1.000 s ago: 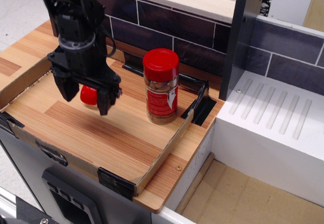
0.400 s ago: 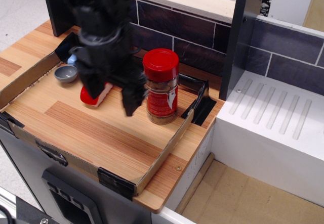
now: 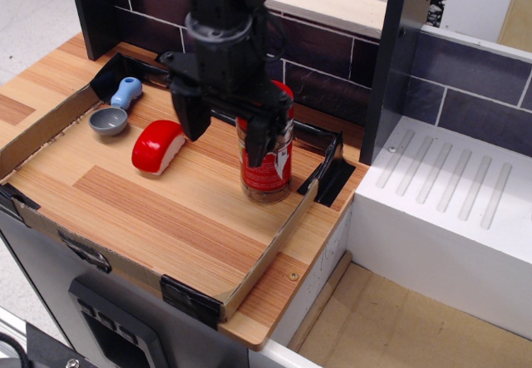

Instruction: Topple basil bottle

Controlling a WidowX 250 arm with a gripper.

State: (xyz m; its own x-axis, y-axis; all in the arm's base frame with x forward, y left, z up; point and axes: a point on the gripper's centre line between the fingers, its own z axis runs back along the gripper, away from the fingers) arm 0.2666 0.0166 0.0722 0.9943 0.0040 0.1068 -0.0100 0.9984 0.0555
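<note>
Progress on the toppling is at the approach stage: nothing has been knocked over yet, as far as this single view shows. Nearest the camera, the front rim of the cardboard tray (image 3: 125, 256) on the wooden desk (image 3: 274, 301) has black tape on it. Going further back, the basil bottle (image 3: 268, 164) stands upright near the tray's right wall, at about 3 o'clock from the tray's middle, its base flat on the wood and its red label facing the camera. Its red cap is mostly hidden behind the black tool (image 3: 226, 134), which hangs in front of and above the bottle's top with its two fingers spread apart, released and holding nothing; the right finger overlaps the upper part of the jar in this view, and whether it touches the glass I cannot tell. At 9 o'clock from the bottle lies a red-and-white sushi toy (image 3: 158, 145), well apart from it. Beyond that, toward 10 o'clock, sit a small grey bowl (image 3: 109, 120) and a blue toy (image 3: 127, 91). What is left, by my judgement, is the whole push: a sideways shove near the cap, probably toward the open middle of the tray, until the bottle lies on its side.
</note>
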